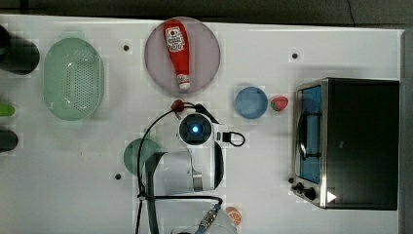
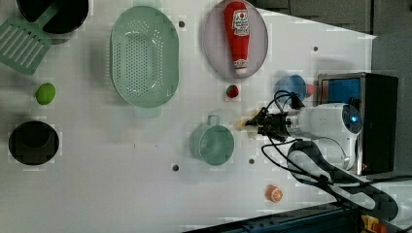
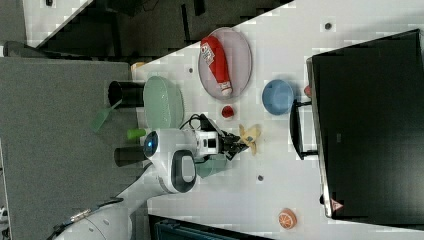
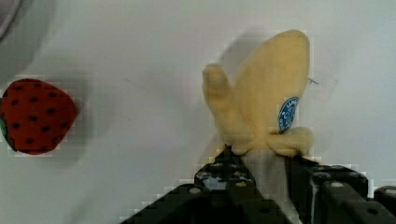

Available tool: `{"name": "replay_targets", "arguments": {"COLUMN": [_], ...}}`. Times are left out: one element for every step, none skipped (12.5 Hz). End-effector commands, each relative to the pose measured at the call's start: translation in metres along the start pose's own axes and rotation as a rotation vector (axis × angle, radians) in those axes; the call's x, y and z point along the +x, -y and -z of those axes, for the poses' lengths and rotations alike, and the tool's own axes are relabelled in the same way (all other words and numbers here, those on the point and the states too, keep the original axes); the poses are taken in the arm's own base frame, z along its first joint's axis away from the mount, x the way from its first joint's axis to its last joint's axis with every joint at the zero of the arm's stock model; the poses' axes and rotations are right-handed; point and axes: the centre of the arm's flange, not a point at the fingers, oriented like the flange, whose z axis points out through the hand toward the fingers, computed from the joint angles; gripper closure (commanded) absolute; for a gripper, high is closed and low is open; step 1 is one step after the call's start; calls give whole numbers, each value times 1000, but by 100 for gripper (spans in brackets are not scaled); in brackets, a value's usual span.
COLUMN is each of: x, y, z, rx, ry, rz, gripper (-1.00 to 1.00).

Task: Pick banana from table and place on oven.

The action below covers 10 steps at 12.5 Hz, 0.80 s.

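A pale-yellow toy banana (image 4: 271,102) with a blue sticker sits between my gripper's (image 4: 264,161) black fingers, which are shut on its lower end. In the left view the banana (image 2: 245,124) pokes out of the gripper (image 2: 255,124), just beside the green cup. In the right view the banana (image 3: 250,136) lies over the white table (image 3: 280,165), left of the oven's handle. I cannot tell whether it is off the surface. The oven (image 1: 360,141), with its black top and blue glass door, stands at the top view's right.
A red strawberry (image 4: 37,116) lies close to the banana. A blue bowl (image 1: 251,102) and another strawberry (image 1: 279,103) sit near the oven door. Further off are a ketchup bottle (image 1: 178,51) on a pink plate, a green colander (image 1: 73,78), a green cup (image 2: 212,144) and an orange slice (image 1: 234,214).
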Motion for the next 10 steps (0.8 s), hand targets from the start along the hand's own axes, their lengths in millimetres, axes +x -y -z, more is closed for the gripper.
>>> {"name": "replay_targets", "arguments": {"x": [0, 2, 6, 10, 11, 12, 11, 11, 10, 10], "y": [4, 6, 11, 15, 16, 15, 12, 8, 4, -1], "z": [20, 34, 54, 80, 106, 132, 159, 188, 216, 244], "rx": [45, 66, 97, 130, 155, 167, 170, 170, 166, 152], "ry": [-21, -40, -68, -99, -124, -141, -151, -158, -162, -157], "rz": [-47, -46, -46, -46, -45, -46, -50, -54, -60, -68], "gripper": [50, 50, 50, 50, 50, 50, 50, 50, 50, 50]}}
